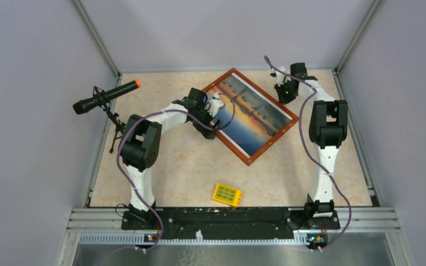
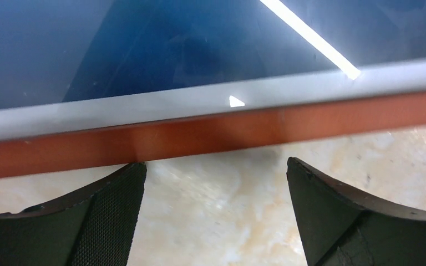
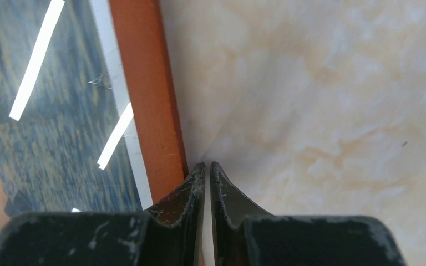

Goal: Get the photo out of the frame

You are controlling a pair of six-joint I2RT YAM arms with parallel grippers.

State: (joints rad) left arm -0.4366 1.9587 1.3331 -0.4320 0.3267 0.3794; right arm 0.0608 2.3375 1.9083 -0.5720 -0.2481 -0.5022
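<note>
Photo (image 1: 255, 113), a large rectangular print of an orange sunset over blue water with thin white margins, is seen seated in the narrow reddish-brown wooden frame (image 1: 274, 142), which lies face up and turned diagonally on the marbled beige tabletop (image 1: 188, 172). Nothing has been taken out yet.

The left gripper (image 2: 216, 172) is held spread wide, its black fingertips set on the tabletop just beside the frame's near-left border. This placement is judged to brace that side against sliding.

The right gripper (image 3: 207, 166) is placed at the far-right edge. Its fingers are pressed almost together, with only a sliver between them and nothing seen pinched. The narrow tip rests where border meets tabletop, so a push against the edge is probably intended, to turn the frame flat on the table.
</note>
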